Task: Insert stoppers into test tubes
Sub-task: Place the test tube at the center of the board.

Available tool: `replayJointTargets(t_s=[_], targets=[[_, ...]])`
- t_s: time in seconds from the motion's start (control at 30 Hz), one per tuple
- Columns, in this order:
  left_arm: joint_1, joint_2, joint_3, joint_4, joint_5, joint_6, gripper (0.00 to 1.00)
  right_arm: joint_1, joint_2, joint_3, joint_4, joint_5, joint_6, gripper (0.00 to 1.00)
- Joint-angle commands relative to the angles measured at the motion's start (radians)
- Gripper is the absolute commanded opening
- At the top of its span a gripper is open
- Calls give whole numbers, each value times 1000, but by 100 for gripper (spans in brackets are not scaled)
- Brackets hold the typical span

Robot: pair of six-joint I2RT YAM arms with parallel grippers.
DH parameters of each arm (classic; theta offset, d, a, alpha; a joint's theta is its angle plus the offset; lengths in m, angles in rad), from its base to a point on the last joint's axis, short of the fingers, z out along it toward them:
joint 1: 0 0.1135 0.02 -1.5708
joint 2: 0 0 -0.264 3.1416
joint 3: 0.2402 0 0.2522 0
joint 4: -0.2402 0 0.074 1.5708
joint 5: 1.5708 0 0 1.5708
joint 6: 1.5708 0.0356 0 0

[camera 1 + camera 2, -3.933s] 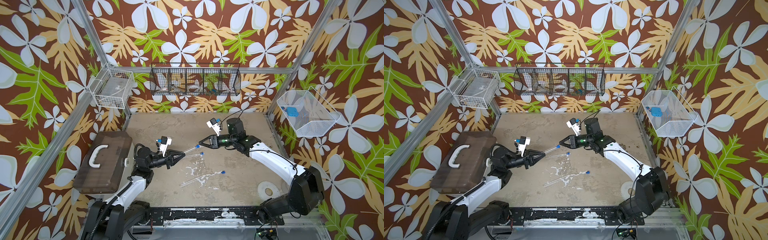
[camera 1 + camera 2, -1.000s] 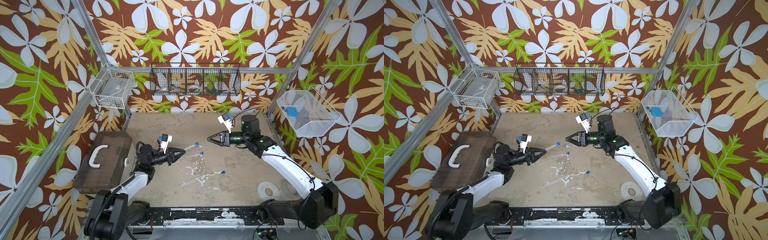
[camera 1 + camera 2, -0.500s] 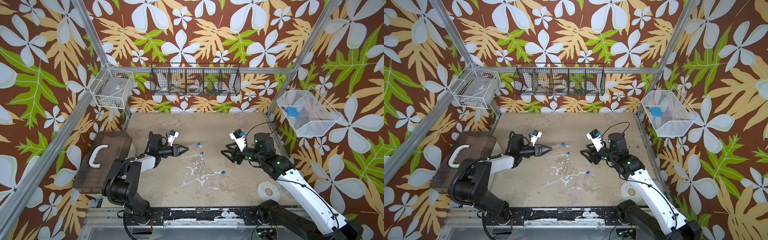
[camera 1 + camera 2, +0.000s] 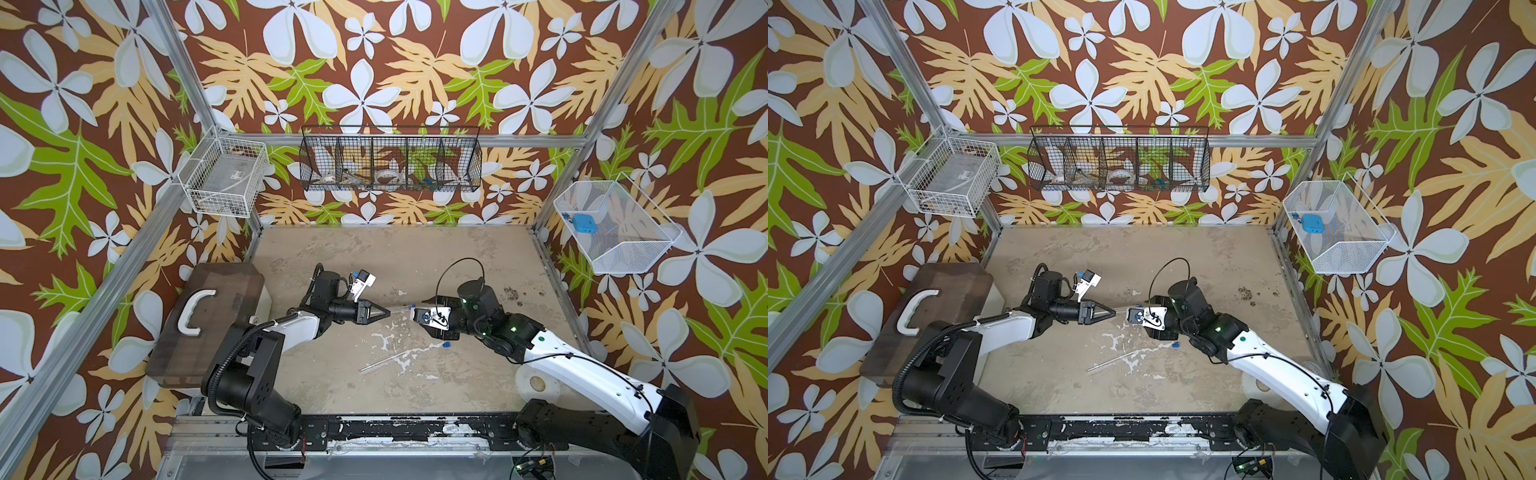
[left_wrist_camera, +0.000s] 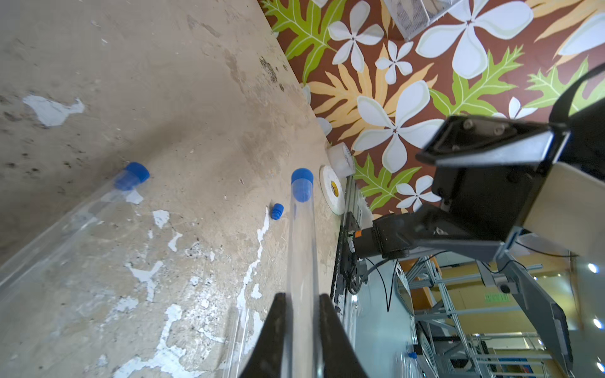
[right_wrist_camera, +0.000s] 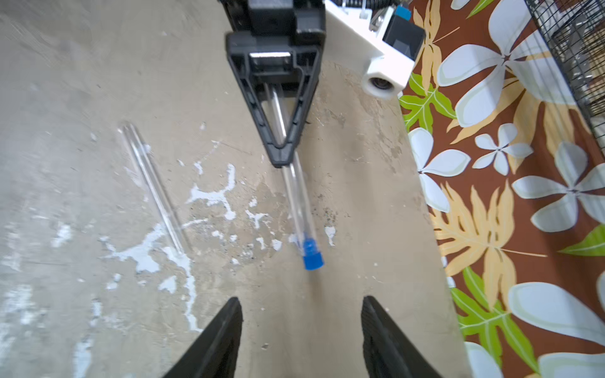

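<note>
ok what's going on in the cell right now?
Stoppering test tubes, partway through. The left gripper is shut on a clear test tube with a blue stopper in its end. The right gripper is open and empty, facing that stoppered end. A second tube, also stoppered, lies on the table. The third tube lies unstoppered, and a loose stopper sits on the table.
</note>
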Motion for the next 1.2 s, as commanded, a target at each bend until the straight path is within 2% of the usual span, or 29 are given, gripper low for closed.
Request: replayJointTargets(t_s=[0.0,0.37,0.63,0.9,1.07,1.17], targets=[[-13,-22,-11,-22,26,49,0,4,46,30,48,46,-94,59],[-44,-71,-32,-21,40,77,0,39,208,87,-17,25,-98,50],[-47,-82,-35,-22,42,80,0,41,246,113,-44,34,-92,24],[-47,-86,-40,-21,27,71,0,41,245,111,-47,33,-92,11],[-47,-115,-40,-73,-26,107,37,42,243,107,-47,44,-100,10],[-45,-181,-55,-135,-117,162,60,42,250,108,-49,64,-110,10]])
